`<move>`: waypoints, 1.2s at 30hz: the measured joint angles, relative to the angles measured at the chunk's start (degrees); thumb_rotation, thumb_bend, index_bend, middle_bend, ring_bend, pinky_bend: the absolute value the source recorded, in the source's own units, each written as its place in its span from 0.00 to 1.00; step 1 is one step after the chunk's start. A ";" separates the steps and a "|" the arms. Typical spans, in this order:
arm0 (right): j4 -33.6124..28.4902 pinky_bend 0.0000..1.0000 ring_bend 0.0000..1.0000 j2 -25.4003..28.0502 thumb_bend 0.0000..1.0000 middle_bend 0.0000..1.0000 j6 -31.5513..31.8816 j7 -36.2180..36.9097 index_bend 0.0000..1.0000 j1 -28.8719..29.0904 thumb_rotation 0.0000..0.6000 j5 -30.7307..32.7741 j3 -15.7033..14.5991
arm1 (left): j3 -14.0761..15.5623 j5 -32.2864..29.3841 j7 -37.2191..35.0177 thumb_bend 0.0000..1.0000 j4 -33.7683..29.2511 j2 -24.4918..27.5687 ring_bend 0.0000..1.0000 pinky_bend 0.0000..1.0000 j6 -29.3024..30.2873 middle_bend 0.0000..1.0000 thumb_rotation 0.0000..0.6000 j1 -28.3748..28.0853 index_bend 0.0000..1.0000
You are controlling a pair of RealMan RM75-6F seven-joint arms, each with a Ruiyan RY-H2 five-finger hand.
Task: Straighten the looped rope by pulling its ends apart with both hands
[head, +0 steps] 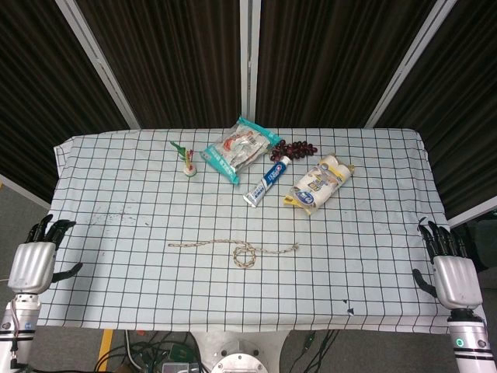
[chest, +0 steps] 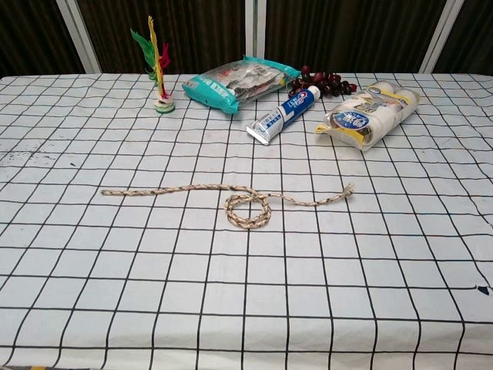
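Looped rope (chest: 248,208), both hands (head: 33,260) apart.

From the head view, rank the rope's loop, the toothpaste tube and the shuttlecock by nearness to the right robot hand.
1. Rope's loop, mid-table, nearest the right robot hand.
2. Toothpaste tube, farther back, centre.
3. Shuttlecock, back left, farthest.
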 measured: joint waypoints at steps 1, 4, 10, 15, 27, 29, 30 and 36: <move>0.01 0.00 0.00 0.02 0.24 0.00 -0.01 0.00 0.00 -0.02 1.00 0.01 0.02 | 0.00 -0.01 -0.01 0.09 0.03 -0.02 0.05 0.15 -0.09 0.17 1.00 0.01 0.19; 0.00 0.00 0.00 0.16 0.24 0.00 -0.02 0.05 0.00 -0.09 1.00 0.07 0.11 | 0.00 0.00 -0.17 0.09 0.04 -0.16 0.05 0.14 -0.40 0.17 1.00 -0.02 0.20; -0.06 0.00 0.00 0.47 0.24 0.00 0.09 0.31 0.00 -0.13 1.00 0.35 0.62 | -0.13 2.05 -0.33 0.09 -0.92 -0.72 0.05 0.15 -1.25 0.17 1.00 -1.34 0.22; -0.55 0.00 0.00 0.90 0.24 0.00 -0.08 0.62 0.00 -0.03 1.00 1.12 1.31 | -0.41 3.03 2.25 0.09 -3.71 -1.98 0.05 0.15 -5.42 0.17 1.00 -4.53 0.25; -0.74 0.00 0.00 2.68 0.24 0.00 0.02 2.15 0.00 -0.13 1.00 1.86 2.27 | -3.35 -5.34 13.56 0.10 -4.19 -13.65 0.05 0.16 -22.23 0.20 1.00 -16.19 0.35; -0.54 0.00 0.00 2.84 0.24 0.00 -0.15 2.53 0.00 -0.10 1.00 2.15 2.45 | -3.94 -7.25 14.85 0.10 -2.53 -16.43 0.05 0.16 -23.66 0.21 1.00 -17.79 0.36; -0.31 0.00 0.00 2.88 0.24 0.00 -0.30 2.72 0.00 -0.06 1.00 2.26 2.52 | -4.14 -8.10 15.37 0.10 -1.68 -17.46 0.05 0.16 -24.30 0.21 1.00 -18.43 0.37; 0.90 0.00 0.00 2.52 0.24 0.00 -1.15 3.90 0.00 0.14 1.00 2.56 2.55 | -4.90 -12.65 18.24 0.13 3.41 -21.97 0.05 0.16 -27.15 0.22 1.00 -21.57 0.38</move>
